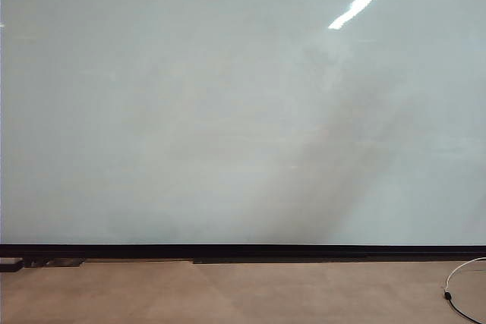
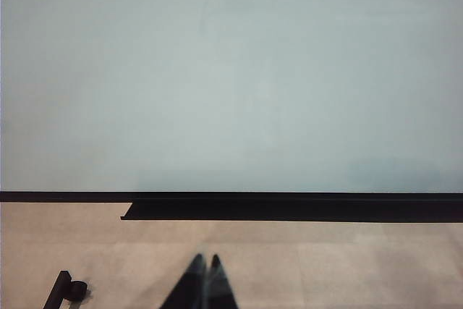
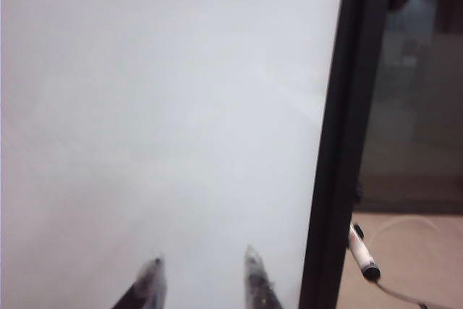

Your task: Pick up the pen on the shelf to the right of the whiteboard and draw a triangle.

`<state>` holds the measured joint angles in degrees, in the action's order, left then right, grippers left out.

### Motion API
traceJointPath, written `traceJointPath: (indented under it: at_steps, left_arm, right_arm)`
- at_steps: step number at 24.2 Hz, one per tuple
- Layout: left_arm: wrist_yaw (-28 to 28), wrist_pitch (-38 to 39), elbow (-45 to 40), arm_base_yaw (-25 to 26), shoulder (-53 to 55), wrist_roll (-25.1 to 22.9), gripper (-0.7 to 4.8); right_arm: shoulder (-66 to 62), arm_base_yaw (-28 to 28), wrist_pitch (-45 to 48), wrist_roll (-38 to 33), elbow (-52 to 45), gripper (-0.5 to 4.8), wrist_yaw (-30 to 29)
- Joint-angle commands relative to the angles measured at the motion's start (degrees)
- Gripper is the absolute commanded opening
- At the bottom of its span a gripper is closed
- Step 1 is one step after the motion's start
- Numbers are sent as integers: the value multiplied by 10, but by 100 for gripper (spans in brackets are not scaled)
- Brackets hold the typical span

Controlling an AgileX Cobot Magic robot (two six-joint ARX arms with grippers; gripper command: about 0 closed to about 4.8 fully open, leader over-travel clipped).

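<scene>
Step in hand, as I read it: the reach for the pen, nothing grasped yet. Whiteboard (image 1: 228,111) fills the exterior view, blank, no triangle drawn; neither arm shows there.

Right gripper (image 3: 201,274): 2 fingers spread with a clear gap, nothing between them, pointing at the board face near its black right edge frame (image 3: 340,142). Pen (image 3: 362,250) sits just past that frame, white barrel, dark cap end toward the floor, tilted. The shelf under it can't be made out, so I can't tell how the pen is supported. A thin cable (image 3: 405,296) runs right beside the pen's dark end.

Left gripper (image 2: 205,273): fingertips pressed together, empty, parked low over the tan floor (image 2: 325,265) in front of the black bottom rail (image 2: 289,208).

To do this well, probably: swing the right gripper sideways past the frame, keep the fingers spread until they straddle the barrel mid-length, line them across the pen's axis, close away from the tip. Risk: catching the cable or clipping the frame.

Containers: none visible, nothing holding anything.
</scene>
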<state>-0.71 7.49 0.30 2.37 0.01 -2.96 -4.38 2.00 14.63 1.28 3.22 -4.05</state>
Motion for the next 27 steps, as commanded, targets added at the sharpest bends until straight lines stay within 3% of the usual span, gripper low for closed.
traceJointPath:
  at_steps: [1, 4, 7, 8, 11, 14, 17, 21, 27]
  left_arm:
    - [-2, -7, 2, 0, 0, 0, -5]
    - [-2, -7, 2, 0, 0, 0, -5]
    - [-2, -7, 2, 0, 0, 0, -5]
    - [-2, -7, 2, 0, 0, 0, -5]
    - [-2, -7, 2, 0, 0, 0, -5]
    - [-2, -7, 2, 0, 0, 0, -5]
    - [-1, -7, 2, 0, 0, 0, -5]
    - [-2, -7, 2, 0, 0, 0, -5]
    - [-2, -7, 2, 0, 0, 0, -5]
  right_arm:
    - [-47, 0, 46, -1, 23, 203, -5]
    - [-122, 34, 105, 22, 61, 213, -5]
    - [-200, 138, 149, 12, 75, 240, -122]
    - [-256, 211, 193, -17, 75, 248, -204]
    - [-384, 355, 351, -108, 75, 271, -323]
    - [-469, 370, 469, -120, 75, 286, -323]
    - [-582, 350, 568, -104, 77, 290, -345]
    - [-726, 337, 651, -85, 88, 309, -353]
    - [-857, 316, 666, -13, 138, 311, -369]
